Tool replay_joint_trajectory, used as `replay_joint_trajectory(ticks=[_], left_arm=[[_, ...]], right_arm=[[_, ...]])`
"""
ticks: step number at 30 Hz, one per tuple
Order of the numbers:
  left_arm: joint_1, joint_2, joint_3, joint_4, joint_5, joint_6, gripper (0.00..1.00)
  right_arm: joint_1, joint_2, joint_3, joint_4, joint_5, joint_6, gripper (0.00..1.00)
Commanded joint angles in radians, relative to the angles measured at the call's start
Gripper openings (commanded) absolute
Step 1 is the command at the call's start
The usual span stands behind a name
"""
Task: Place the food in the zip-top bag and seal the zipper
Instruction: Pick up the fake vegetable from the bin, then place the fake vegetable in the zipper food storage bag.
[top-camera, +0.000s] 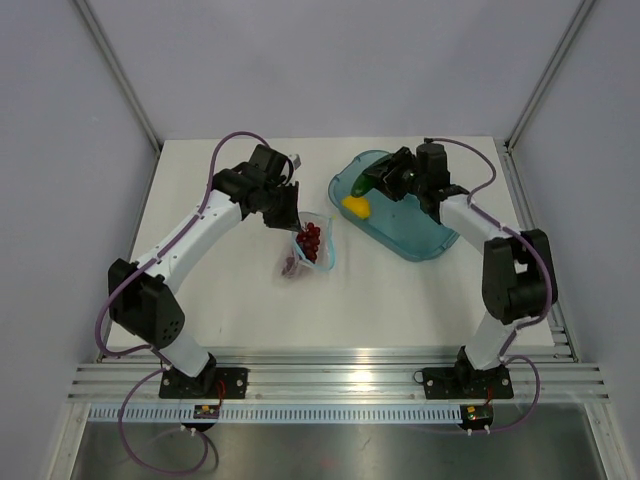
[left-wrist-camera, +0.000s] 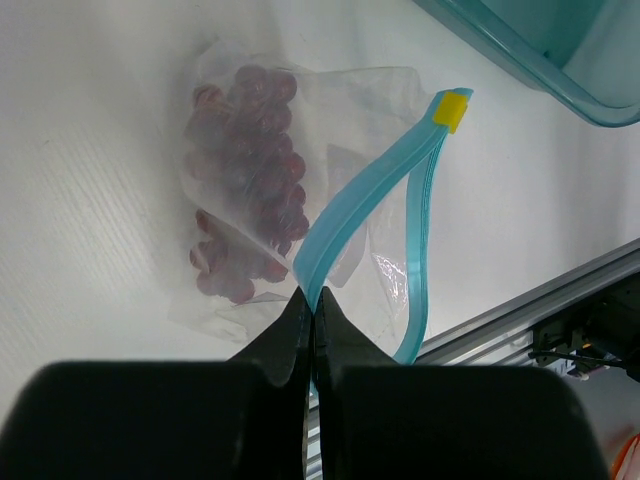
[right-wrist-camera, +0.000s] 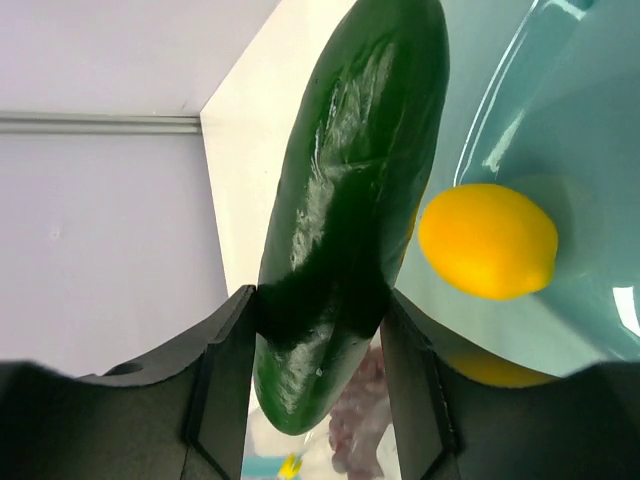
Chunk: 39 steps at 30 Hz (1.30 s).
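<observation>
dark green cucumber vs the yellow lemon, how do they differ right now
The long dark green cucumber is elongated and dark; the small yellow lemon is short, oval and bright. The cucumber is clamped in the right claw; the lemon lies loose in the teal translucent plastic tray. Shared: both are glossy, and neither is in the clear zip-top bag yet.
</observation>
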Motion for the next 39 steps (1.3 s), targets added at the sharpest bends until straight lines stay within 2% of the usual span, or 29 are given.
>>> replay_joint_trajectory(ticks=[1,8,15,21,30,32,39], left_arm=[[0.004,-0.052,-0.003,0.067,0.051,-0.015,0.00],[0.005,-0.042,-0.005,0.075,0.087,-0.017,0.00],[0.005,-0.051,-0.032,0.087,0.106,-0.020,0.00],[0.005,-0.057,-0.051,0.104,0.124,-0.023,0.00],[0.004,-0.072,-0.086,0.107,0.135,-0.020,0.00],[0.005,-0.074,-0.092,0.109,0.138,-0.020,0.00],[0.004,-0.083,-0.129,0.130,0.146,-0.026,0.00]], right_arm=[[0.037,-0.175,-0.040,-0.089,0.067,-0.149,0.31],[0.229,-0.402,-0.084,-0.326,0.289,-0.382,0.31],[0.404,-0.496,-0.130,-0.388,0.430,-0.413,0.31],[0.502,-0.455,-0.115,-0.387,0.490,-0.381,0.32],[0.613,-0.332,-0.064,-0.373,0.677,-0.226,0.21],[0.652,-0.300,-0.052,-0.392,0.725,-0.186,0.22],[0.706,-0.264,-0.052,-0.382,0.753,-0.173,0.22]])
